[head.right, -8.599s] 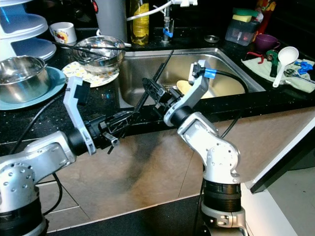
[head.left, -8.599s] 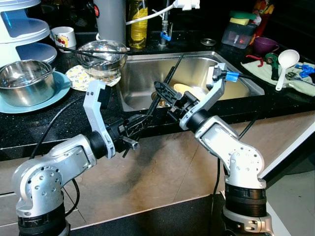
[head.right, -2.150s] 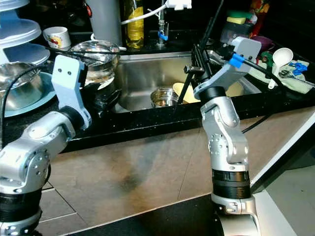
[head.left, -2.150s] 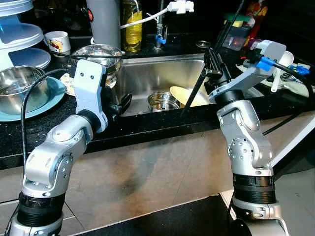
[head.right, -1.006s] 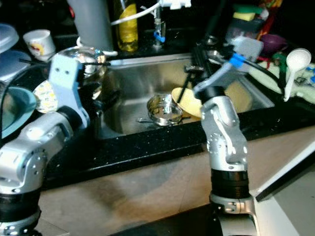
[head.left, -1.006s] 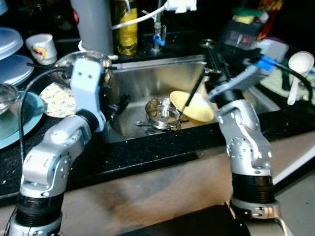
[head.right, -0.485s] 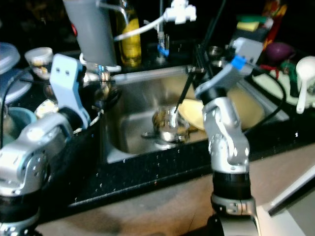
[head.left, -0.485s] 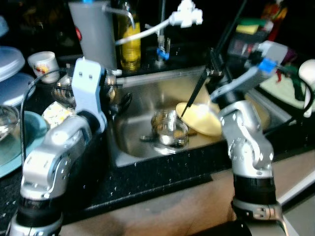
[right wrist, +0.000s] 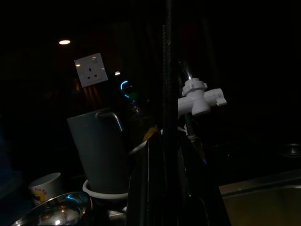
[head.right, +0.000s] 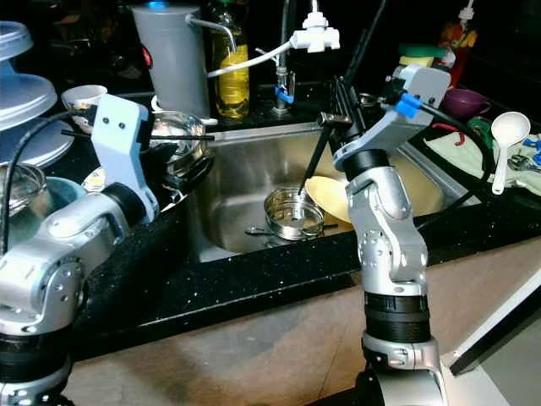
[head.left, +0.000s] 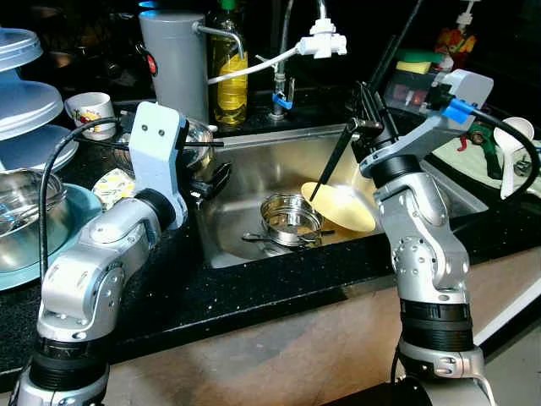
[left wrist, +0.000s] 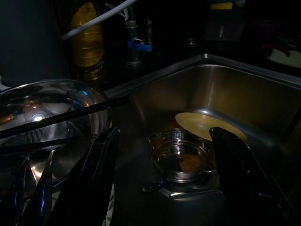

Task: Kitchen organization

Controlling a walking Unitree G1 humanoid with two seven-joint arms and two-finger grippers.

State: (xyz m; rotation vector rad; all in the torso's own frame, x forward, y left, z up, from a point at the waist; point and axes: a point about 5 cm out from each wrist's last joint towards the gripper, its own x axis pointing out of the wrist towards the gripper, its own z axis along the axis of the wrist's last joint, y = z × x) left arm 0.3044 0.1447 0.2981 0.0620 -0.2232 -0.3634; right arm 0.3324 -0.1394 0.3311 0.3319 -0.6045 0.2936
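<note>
The robot stands at a black counter (head.left: pixel 254 296) with a shiny metal sink (head.left: pixel 254 182) set in it. Down in the sink sits a small steel pot (head.left: pixel 292 220), and a yellow plate (head.left: pixel 342 205) leans just to the right of it, touching it or nearly so. A spoon (head.left: pixel 270 240) lies on the near side of the pot. The left gripper (head.left: pixel 211 179) is at the left edge of the sink, low over the rim, and its two black fingers (left wrist: pixel 101 169) are spread wide apart with nothing between them. Just beside it on the counter is a steel bowl (head.right: pixel 182 139) with thin black sticks (head.right: pixel 139 135) lying across the top. The right gripper (head.left: pixel 372 114) is held up high over the right side of the sink, pointing up toward the tap (head.left: pixel 321 38); I cannot tell if its fingers are apart or together. A long black stick (head.left: pixel 331 161) slants down from it toward the plate. At the far side stand a grey jug (head.left: pixel 173 63) and a yellow bottle (head.left: pixel 231 72). On the left are a white cup (head.left: pixel 89 110) and a blue plate (head.left: pixel 63 220) with another steel bowl (head.left: pixel 21 216) on it. A white ladle (head.right: pixel 505 139) lies far right
</note>
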